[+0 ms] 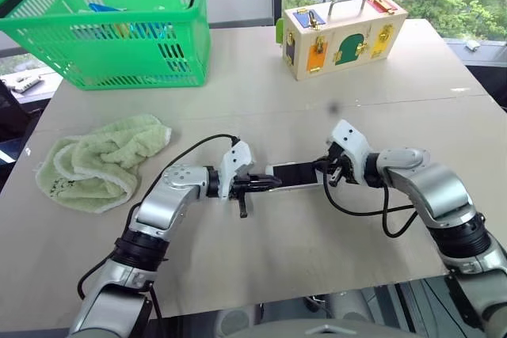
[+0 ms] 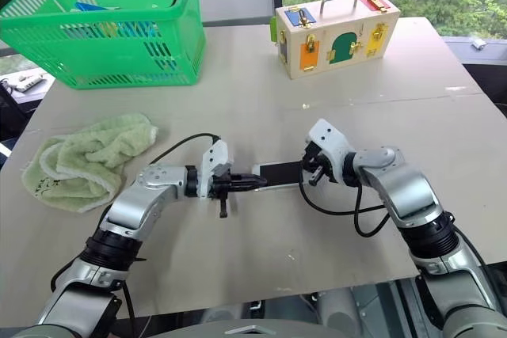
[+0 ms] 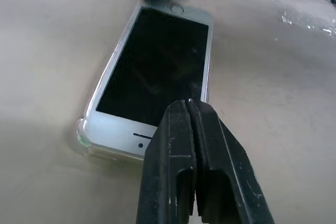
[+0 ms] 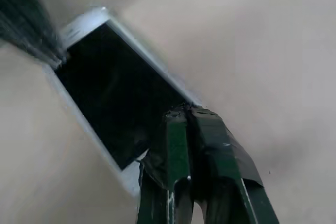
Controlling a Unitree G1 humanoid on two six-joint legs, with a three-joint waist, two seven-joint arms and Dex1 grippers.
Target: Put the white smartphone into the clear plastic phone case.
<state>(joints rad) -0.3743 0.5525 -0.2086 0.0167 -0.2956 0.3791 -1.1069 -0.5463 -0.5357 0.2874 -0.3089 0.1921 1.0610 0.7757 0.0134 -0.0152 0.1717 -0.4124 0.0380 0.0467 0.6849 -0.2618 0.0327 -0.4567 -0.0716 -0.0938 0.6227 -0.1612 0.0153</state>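
Observation:
The white smartphone (image 1: 295,173) lies flat, black screen up, in the middle of the table between my two grippers. In the left wrist view the clear plastic phone case (image 3: 84,132) shows as a see-through rim around the phone's (image 3: 157,61) near corner and long edge. My left gripper (image 1: 273,183) is shut, its tips (image 3: 188,103) over the phone's left end. My right gripper (image 1: 323,168) is shut too, with its tips (image 4: 184,111) over the phone's (image 4: 110,93) right end. Neither gripper's fingers clasp the phone.
A green plastic basket (image 1: 135,61) with items inside stands at the back left. A crumpled green towel (image 1: 99,160) lies left of my left arm. A wooden latch box (image 1: 342,33) with a handle sits at the back right. The table's front edge runs close below the arms.

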